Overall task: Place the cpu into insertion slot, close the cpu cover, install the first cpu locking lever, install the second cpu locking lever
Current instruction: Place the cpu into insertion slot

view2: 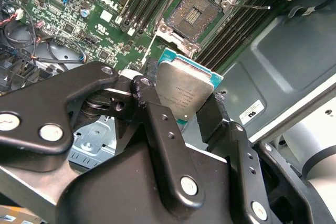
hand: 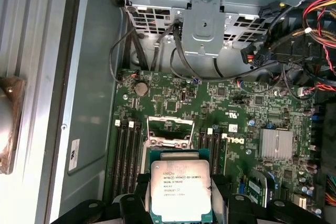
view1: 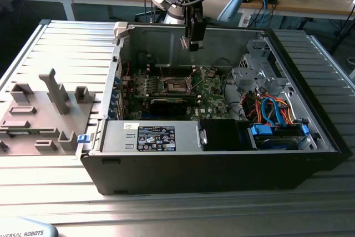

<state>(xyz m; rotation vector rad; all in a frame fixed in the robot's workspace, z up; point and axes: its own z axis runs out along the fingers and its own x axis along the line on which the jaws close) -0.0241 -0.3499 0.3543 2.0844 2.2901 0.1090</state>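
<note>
My gripper (view2: 185, 109) is shut on the cpu (view2: 184, 94), a flat silver-topped square chip with a blue-green edge, clamped between two black fingers (view2: 157, 124). In the first wrist view the cpu (hand: 181, 190) hangs above the motherboard, partly overlapping the insertion slot (hand: 170, 129). The insertion slot (view2: 197, 11) is a dark square socket with a silver rim, and its contact field lies bare. A thin wire lever (view2: 252, 6) sticks out beside it. I cannot tell the cpu cover apart from the rim parts. In the exterior view my gripper (view1: 193, 41) hovers high over the insertion slot (view1: 177, 85) inside the open case.
Long black memory slots (view2: 236, 24) flank the socket on both sides. A metal drive cage (hand: 205, 14) and loose cables (hand: 294, 61) lie beyond the board. The case walls (view1: 222, 165) enclose the work area. A grey fixture tray (view1: 44, 109) sits at the exterior view's left.
</note>
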